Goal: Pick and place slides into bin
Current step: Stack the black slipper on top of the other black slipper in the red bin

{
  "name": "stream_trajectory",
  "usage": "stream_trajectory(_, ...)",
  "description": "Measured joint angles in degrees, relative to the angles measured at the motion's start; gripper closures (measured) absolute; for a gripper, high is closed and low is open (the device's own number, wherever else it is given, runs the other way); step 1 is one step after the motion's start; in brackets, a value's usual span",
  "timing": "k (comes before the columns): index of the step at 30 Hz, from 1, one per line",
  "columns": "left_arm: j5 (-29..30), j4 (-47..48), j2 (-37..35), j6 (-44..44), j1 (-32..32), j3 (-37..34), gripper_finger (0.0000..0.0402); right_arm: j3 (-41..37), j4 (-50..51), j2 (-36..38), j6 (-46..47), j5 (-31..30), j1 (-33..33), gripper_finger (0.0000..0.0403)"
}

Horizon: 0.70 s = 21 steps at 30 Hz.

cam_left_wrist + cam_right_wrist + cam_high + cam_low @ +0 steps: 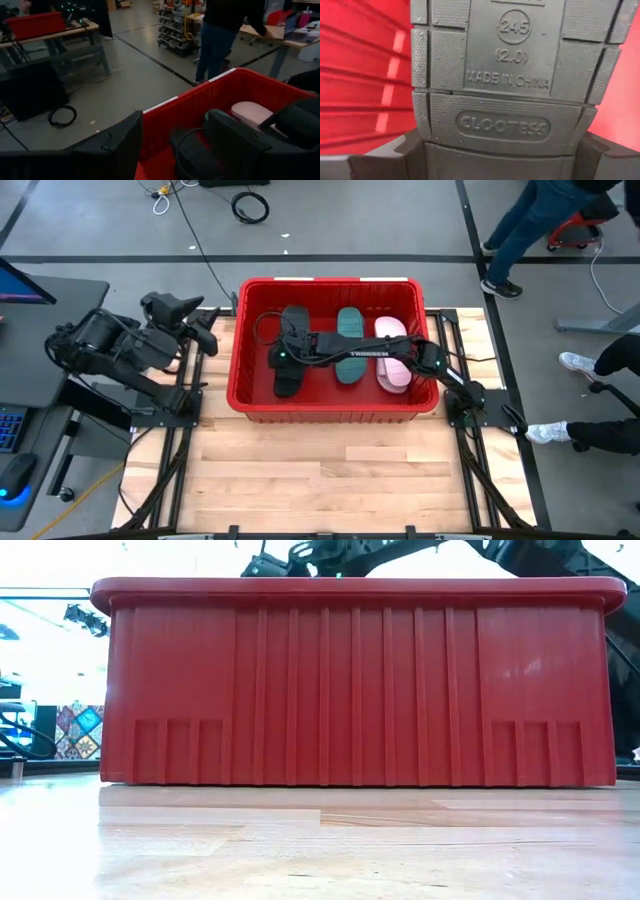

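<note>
We note the red bin (326,285) sits mid-counter (300,480), and in the high view three slides lie inside it side by side: a black slide (290,350), a teal slide (348,342) and a pale pink slide (392,352). The other slides of the task are not visible to us.

The right arm reaches across the bin from its right side, and the right gripper (283,358) is low over the black slide. Its wrist view is filled with the black tread sole (505,75) (lettering legible, so very close), with the jaws standing wide on either side of the sole's end. We judge they grip it.

The left gripper (172,145) hangs just outside the bin's left wall, jaws well apart and holding nothing.

Risks from here, as we judge them:
- If the right arm lifts crooked, it could drag the black slide against the teal one.
- The arm link lies across the teal and pink slides; a low withdrawal could sweep them.
- From the low view, only the bin's front wall (355,690) shows, so contents cannot be checked there.
</note>
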State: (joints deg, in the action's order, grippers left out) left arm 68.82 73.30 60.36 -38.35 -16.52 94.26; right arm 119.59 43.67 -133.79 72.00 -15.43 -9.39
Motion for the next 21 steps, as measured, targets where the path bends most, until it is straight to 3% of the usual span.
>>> stream_trajectory(2,-1.3,0.0,0.0,0.0,0.4,0.0,0.0173,0.0,-1.4,-1.6,0.9,2.5,0.0,0.0088)
stream_trajectory(10,-3.7,0.2,0.0,2.1,0.3,0.0,0.0174,0.1,-3.4,-3.8,3.0,1.5,0.3,0.0080)
stream_trajectory(21,-5.2,0.2,0.0,3.0,0.3,0.0,0.0178,0.0,-2.2,-2.6,3.8,1.6,0.5,0.0016)
